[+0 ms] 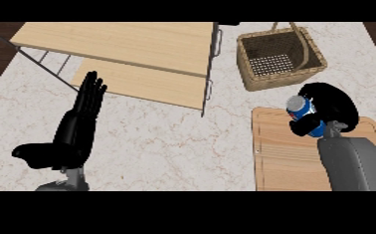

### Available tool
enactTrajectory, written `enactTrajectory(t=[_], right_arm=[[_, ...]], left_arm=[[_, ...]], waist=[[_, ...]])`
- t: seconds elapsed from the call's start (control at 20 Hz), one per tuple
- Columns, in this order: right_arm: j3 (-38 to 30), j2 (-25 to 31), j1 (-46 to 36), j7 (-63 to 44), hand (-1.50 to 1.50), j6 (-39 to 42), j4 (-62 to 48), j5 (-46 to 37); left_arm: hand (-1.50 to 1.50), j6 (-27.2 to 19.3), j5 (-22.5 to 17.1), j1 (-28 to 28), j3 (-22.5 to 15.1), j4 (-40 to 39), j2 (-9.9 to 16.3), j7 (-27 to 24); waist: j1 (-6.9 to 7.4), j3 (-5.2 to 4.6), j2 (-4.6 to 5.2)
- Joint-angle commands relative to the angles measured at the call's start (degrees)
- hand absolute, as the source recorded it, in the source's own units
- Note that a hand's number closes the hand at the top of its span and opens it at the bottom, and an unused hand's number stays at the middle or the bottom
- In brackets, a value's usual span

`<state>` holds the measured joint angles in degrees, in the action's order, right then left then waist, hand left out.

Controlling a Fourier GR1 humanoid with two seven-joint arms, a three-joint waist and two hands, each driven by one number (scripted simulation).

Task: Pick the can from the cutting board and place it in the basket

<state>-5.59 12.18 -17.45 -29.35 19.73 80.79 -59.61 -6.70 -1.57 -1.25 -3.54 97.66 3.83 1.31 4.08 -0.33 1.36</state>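
A: Holding the blue can [303,112] now: our right hand [327,109] has its fingers curled round it, over the far edge of the cutting board [286,153]. Whether it is lifted clear, we cannot tell.

B: So we judge the grasp done and the carry due. The wicker basket [253,73] stands just beyond, toward the tabletop's far right corner; we must clear its rim and handle.

A: Our left hand [77,123] rests near the left edge, fingers straight.

White marble-patterned bench [169,143]; light wooden two-tier rack with thin metal frame [140,54] at back left; dark floor at corners.
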Motion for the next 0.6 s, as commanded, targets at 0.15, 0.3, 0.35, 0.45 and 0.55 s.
enactTrajectory(t=[0.15, 0.3, 0.35, 0.45, 0.55], right_arm=[[-6.3, -7.4, -13.0, -25.5, 1.50, -9.5, -5.0, -8.2], [-7.1, -9.1, -20.3, -33.9, 1.50, -14.3, -6.8, -12.7], [-7.5, -9.1, -22.8, -36.6, 1.50, -15.9, -7.2, -14.4], [-7.8, -10.3, -27.3, -40.4, 1.50, -19.5, -8.1, -17.5], [-7.5, -10.5, -31.3, -41.9, 1.50, -23.7, -8.3, -21.4]], left_arm=[[0.00, 1.4, -0.1, -2.3, -2.5, 0.0, -0.9, 0.2], [0.00, 1.9, 0.5, -3.5, -3.4, -0.1, -0.7, 0.5], [0.00, 2.5, 0.3, -3.2, -3.7, -0.3, -0.7, 0.2], [0.00, 2.2, 0.7, -4.2, -4.4, -0.6, -1.2, 0.4], [0.00, 2.8, 0.2, -4.7, -4.4, -1.0, -1.0, 0.9]], waist=[[5.19, -0.11, 1.73], [7.26, 0.00, 1.94], [7.82, -0.09, 1.85], [8.10, -0.03, 1.90], [8.62, -0.09, 1.95]])
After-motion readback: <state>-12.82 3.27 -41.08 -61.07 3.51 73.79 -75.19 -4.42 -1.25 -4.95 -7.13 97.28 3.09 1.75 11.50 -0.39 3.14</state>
